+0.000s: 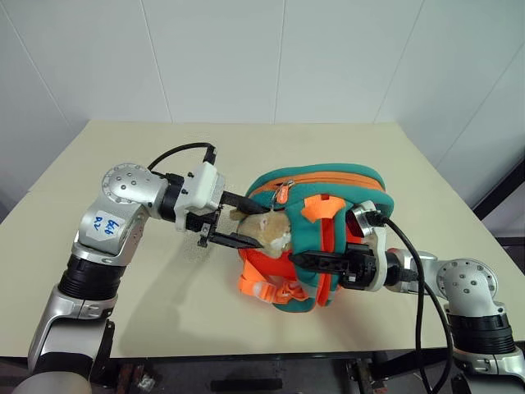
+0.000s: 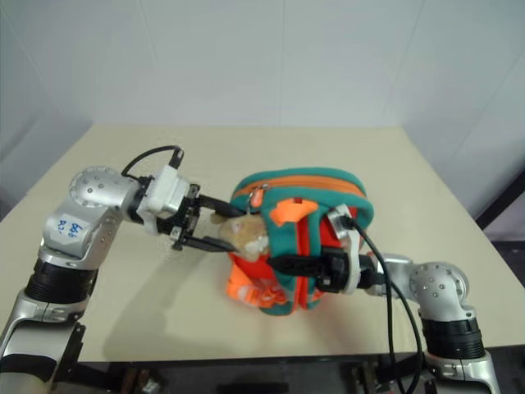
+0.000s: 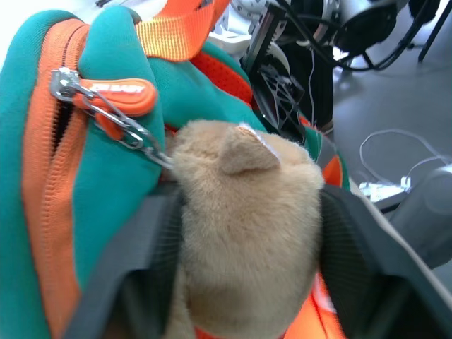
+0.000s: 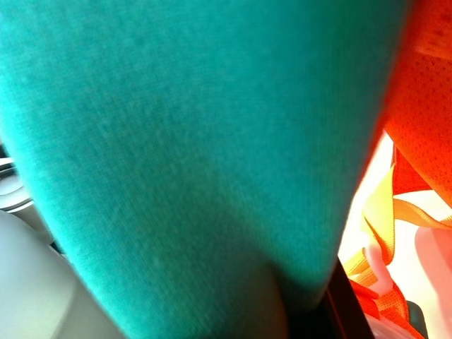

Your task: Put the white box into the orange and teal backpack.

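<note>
Your left gripper (image 1: 250, 220) closing on plush bear (image 1: 267, 229); right gripper (image 1: 310, 261) clamped on backpack (image 1: 328, 193) strap (image 1: 326, 238), table (image 1: 123, 156)

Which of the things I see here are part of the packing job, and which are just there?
Part of the job:
- orange and teal backpack
- left end effector, around the plush bear
- right end effector, shut on a teal strap

Just there:
- tan plush bear clipped to the backpack
- table
</note>
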Motion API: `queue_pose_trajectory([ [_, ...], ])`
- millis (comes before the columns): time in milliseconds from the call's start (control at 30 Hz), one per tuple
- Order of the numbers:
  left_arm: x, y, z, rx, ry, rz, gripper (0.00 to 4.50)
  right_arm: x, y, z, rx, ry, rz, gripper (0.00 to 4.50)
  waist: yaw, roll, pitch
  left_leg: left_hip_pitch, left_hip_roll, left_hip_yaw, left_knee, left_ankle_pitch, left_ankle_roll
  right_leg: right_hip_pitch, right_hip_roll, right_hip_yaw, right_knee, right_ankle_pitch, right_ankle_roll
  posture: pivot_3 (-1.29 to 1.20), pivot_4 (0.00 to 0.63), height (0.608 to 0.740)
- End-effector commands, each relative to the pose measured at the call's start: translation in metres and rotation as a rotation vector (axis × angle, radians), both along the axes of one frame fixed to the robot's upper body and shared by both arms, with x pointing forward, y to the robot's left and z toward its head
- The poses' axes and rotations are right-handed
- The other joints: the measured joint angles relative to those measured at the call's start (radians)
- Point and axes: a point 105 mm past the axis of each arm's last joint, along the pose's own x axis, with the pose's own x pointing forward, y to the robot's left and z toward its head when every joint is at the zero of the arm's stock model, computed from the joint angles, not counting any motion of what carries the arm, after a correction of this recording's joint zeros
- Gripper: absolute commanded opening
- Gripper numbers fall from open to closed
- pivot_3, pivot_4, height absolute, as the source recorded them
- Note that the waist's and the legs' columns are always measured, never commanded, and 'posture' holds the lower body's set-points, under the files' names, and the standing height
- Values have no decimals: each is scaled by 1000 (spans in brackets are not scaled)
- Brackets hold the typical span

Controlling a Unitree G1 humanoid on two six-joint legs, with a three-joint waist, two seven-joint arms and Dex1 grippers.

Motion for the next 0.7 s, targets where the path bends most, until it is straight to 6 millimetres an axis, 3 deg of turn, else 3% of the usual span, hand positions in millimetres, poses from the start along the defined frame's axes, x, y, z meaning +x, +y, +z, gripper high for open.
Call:
queue_pose_trajectory([
  [33,2,1,0,21,-32,14,1440,-6,3,8,22,-36,28,27,0,0,0,0,0,0,0,0,0,0,0,0,0,0,0,0,150,740],
  [167,2,8,11,-24,23,29,557,-5,3,8,21,-38,28,27,-1,0,0,0,0,0,0,0,0,0,0,0,0,0,0,0,150,740],
  [300,-3,22,38,-125,114,30,557,-5,3,8,20,-38,29,27,-2,0,0,0,0,0,0,0,0,0,0,0,0,0,0,0,150,740],
  [467,-9,49,57,-141,231,74,557,-5,4,8,18,-37,30,27,-5,0,0,0,0,0,-1,0,0,-1,0,0,0,0,0,0,150,740],
  [700,-5,84,65,-172,350,204,557,-5,5,8,19,-36,34,27,-6,0,0,0,0,0,-1,0,0,-1,0,0,0,0,0,0,150,740],
])
